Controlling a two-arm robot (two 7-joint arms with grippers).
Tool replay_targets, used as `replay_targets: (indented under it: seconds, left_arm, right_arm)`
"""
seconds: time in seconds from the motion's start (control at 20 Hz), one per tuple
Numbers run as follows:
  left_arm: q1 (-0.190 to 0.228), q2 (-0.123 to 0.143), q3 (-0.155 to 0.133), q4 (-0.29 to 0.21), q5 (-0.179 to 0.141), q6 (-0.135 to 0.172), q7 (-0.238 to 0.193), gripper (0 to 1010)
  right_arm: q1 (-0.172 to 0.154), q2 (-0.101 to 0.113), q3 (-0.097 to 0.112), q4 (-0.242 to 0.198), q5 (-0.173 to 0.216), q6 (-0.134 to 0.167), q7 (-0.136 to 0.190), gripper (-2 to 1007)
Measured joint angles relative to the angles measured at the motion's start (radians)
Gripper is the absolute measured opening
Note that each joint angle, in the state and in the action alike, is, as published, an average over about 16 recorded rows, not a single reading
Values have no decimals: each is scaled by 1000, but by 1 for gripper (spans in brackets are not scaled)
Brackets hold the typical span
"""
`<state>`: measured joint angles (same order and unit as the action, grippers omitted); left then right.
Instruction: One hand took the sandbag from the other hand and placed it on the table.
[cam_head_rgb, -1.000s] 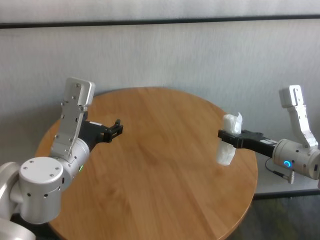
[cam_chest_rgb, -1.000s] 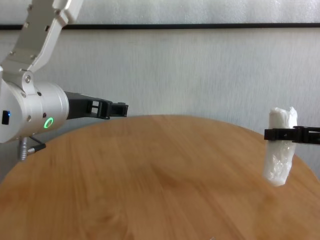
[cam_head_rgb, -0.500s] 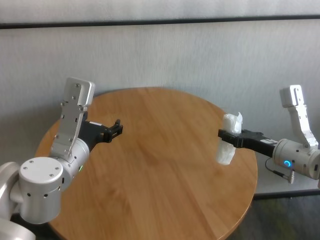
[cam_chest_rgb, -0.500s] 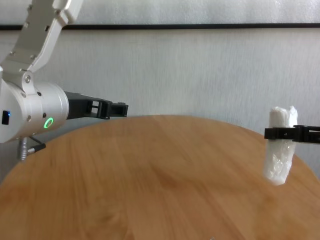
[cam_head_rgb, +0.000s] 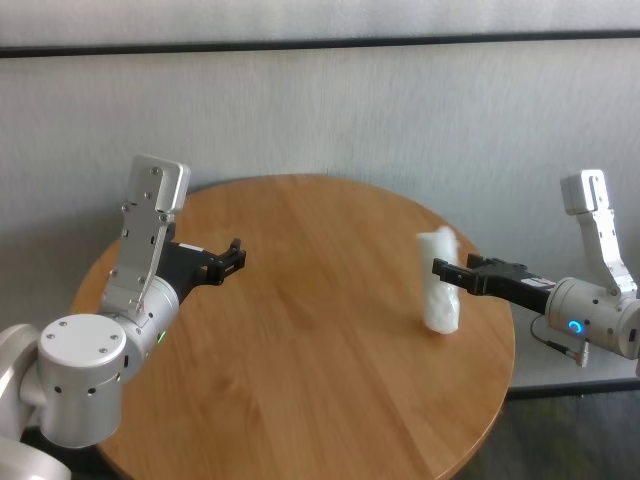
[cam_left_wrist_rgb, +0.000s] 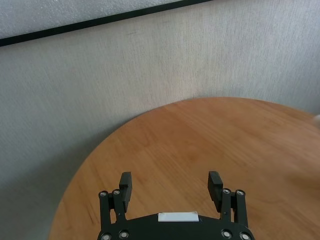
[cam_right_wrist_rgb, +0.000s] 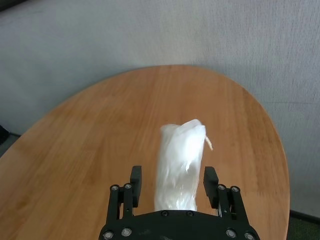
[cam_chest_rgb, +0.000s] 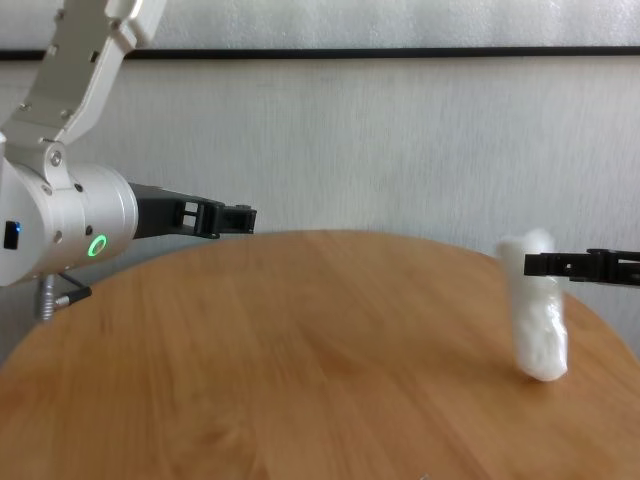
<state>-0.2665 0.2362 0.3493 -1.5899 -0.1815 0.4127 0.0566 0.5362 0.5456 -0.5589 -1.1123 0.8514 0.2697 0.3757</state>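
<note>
Standing on end on the table (cam_head_rgb: 300, 340), the sandbag (cam_head_rgb: 438, 281) has just left the right gripper (cam_head_rgb: 447, 270), jaws now apart; left gripper (cam_head_rgb: 235, 256) waits open.

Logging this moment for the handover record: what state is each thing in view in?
sandbag: upright on the table, leaning slightly, between the right gripper's fingers.
right gripper: open, straddling the sandbag, gaps either side.
left gripper: open, empty, above the table's left side.
table: bears only the sandbag.
</note>
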Motion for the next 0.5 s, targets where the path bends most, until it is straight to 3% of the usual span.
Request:
replay_targets:
  seconds: [0.5]
  left_arm:
    - [0,0,0,0,0,0,0,1000]
  right_arm:
    - [-1,1,1,-1,1,-1,0,958]
